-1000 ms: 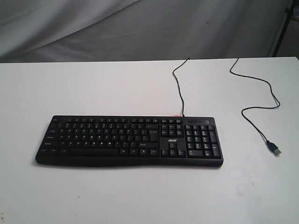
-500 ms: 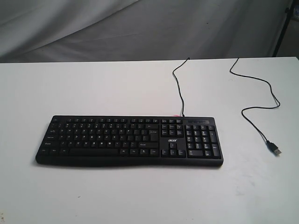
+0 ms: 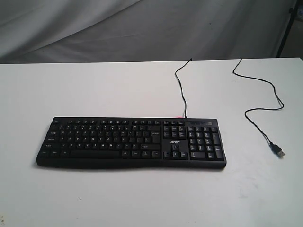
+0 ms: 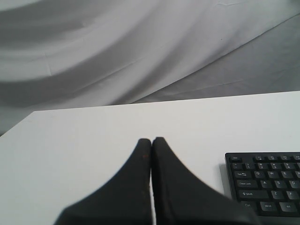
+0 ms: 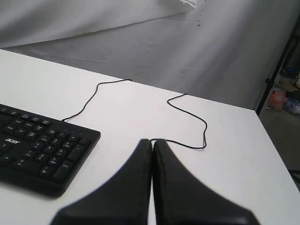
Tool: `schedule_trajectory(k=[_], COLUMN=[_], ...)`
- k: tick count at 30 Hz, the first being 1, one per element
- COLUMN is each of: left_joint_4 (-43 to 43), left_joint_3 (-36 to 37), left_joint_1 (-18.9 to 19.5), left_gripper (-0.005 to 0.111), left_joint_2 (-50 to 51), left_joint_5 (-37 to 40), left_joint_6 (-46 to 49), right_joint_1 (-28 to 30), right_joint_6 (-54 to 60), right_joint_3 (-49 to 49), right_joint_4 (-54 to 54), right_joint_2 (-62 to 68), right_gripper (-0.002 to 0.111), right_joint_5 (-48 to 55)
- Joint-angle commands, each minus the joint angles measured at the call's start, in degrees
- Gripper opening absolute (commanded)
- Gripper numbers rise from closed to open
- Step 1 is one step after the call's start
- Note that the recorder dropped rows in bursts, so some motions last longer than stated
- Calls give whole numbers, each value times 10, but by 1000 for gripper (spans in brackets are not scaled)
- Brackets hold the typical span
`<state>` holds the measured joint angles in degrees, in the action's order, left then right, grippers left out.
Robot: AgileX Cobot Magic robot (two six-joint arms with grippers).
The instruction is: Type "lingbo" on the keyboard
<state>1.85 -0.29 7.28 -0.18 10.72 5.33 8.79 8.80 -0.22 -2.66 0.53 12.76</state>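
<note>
The keyboard [image 3: 131, 143] lies flat near the middle of the white surface [image 3: 94, 90], with its number pad on the right arm's side. Its thin cable [image 3: 181, 85] runs to the far edge, and a loose USB plug [image 3: 278, 152] rests well apart from the keys. The left pincer [image 4: 151, 140] is pressed closed on nothing, off the Caps Lock end. The right pincer [image 5: 152, 142], likewise closed and empty, is off the number-pad end.

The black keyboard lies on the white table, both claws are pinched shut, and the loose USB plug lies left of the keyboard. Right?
Not quite. The exterior view shows the USB plug lying right of the keyboard, not left. The rest holds: the keyboard is on the white table, and the left gripper and right gripper are both shut.
</note>
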Motion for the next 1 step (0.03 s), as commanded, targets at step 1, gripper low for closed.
schedule_trajectory(k=[1], left_joint_4=[0], left_joint_3=[3], left_joint_1=[-2], left_gripper=[1], left_joint_2=[2], left_joint_5=[-2], left_joint_6=[-2], right_joint_1=[5], right_joint_6=[-3], right_joint_3=[2], right_joint_4=[5], right_joint_2=[-3], right_gripper=[0], right_joint_5=[-1])
